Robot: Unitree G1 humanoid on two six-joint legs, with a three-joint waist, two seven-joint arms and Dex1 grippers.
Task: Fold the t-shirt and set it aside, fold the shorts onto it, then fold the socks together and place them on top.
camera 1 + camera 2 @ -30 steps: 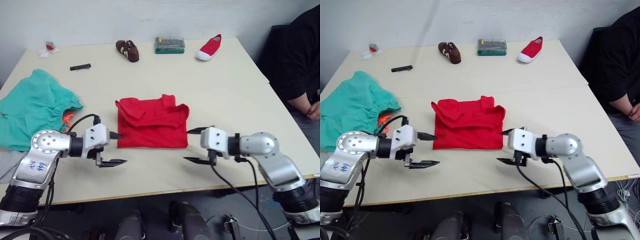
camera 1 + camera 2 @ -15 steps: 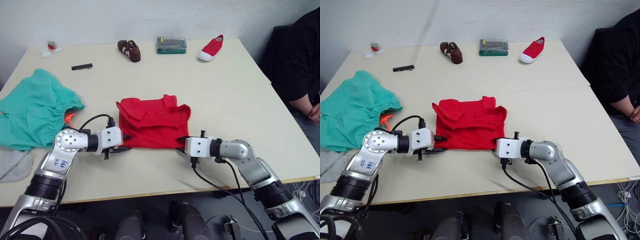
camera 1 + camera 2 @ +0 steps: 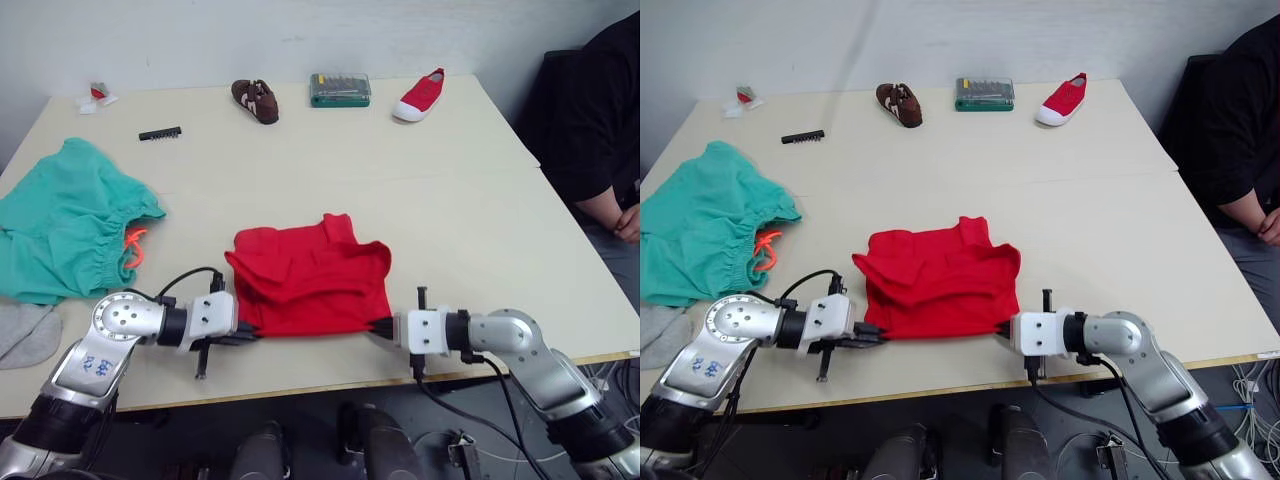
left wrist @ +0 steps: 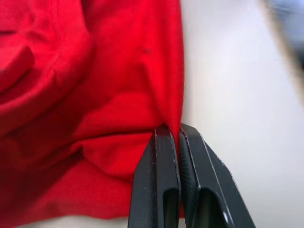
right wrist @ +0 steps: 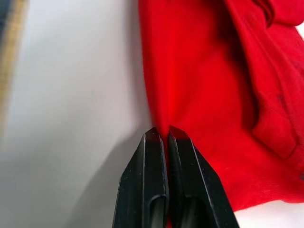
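The red t-shirt [image 3: 312, 280] lies folded on the table [image 3: 450, 200], close to its front edge. My left gripper [image 3: 248, 337] is shut on the shirt's near left corner, and the left wrist view shows cloth pinched at the left gripper [image 4: 173, 130]. My right gripper [image 3: 380, 325] is shut on the near right corner, with the hem caught between the tips of the right gripper [image 5: 165, 133]. The teal shorts [image 3: 65, 230] lie spread at the left with an orange drawstring showing. A grey sock [image 3: 25, 335] lies by the table's front left corner.
Along the far edge sit a brown shoe [image 3: 254, 100], a green case [image 3: 340, 89] and a red shoe [image 3: 418, 95]. A black strip [image 3: 160, 133] and a small red-and-white item [image 3: 97, 96] lie far left. A person in black [image 3: 595, 110] sits at the right.
Both grippers went from open in front of the shirt to shut on its near corners. They then drew back, dragging the shirt toward the front edge.
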